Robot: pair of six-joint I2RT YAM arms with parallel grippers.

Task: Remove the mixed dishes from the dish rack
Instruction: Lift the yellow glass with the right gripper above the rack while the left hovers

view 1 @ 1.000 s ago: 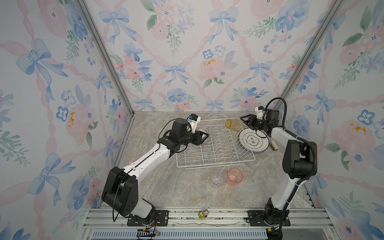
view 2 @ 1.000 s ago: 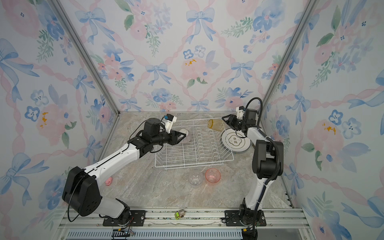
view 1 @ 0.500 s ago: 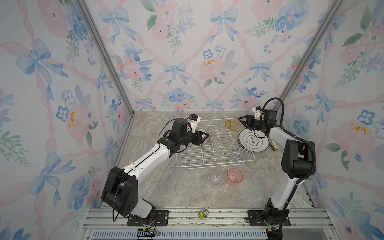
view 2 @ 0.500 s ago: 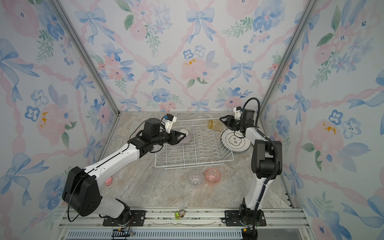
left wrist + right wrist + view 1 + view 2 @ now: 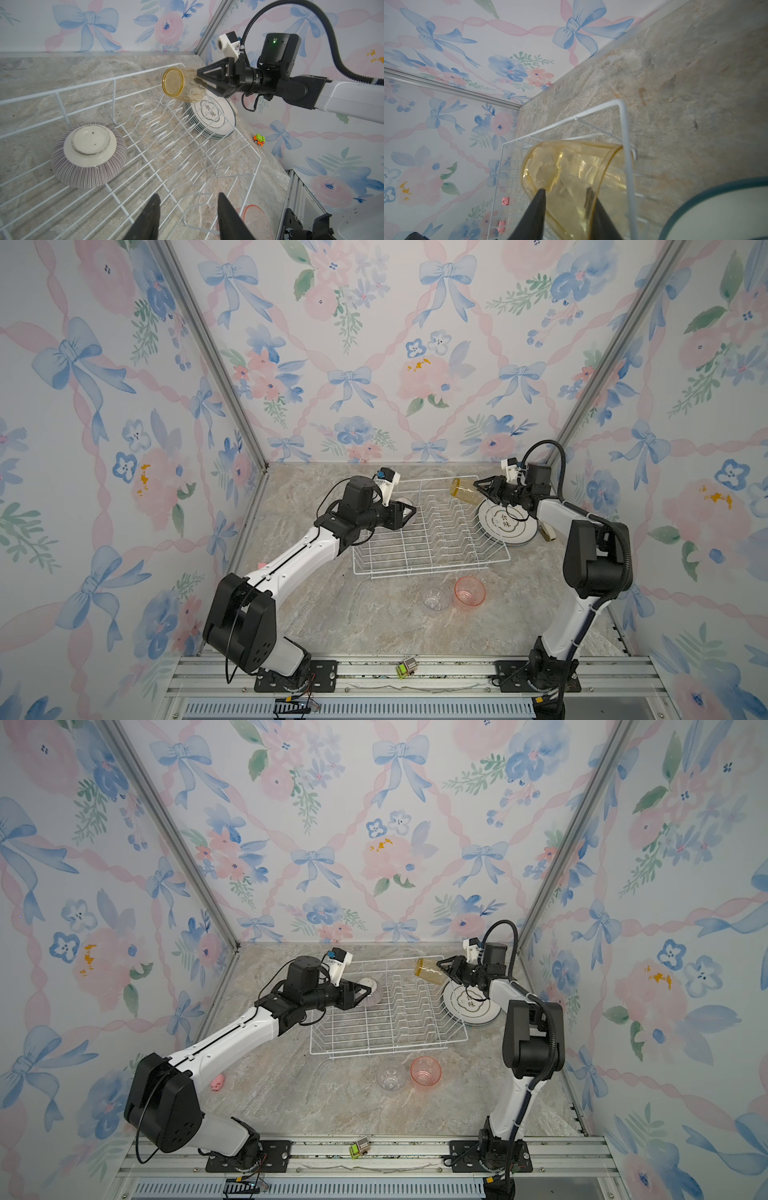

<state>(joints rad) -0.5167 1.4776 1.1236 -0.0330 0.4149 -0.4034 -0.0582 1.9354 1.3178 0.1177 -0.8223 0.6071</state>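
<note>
Now clamping yellow cup (image 5: pixel 184 86) in right hand (image 5: pixel 200 81), apparently by its rim. Will leave only the bowl (image 5: pixel 89 154) in the rack (image 5: pixel 430 569); left hand (image 5: pixel 188 195) open.

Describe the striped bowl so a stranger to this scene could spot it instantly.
Find the white wire dish rack on the marble table. In its far left corner, just ahead of the open left pincer, a bowl sits tipped, pale base showing. It alone has fine purplish stripes; the tumblers are see-through, the plates flat white.
</note>
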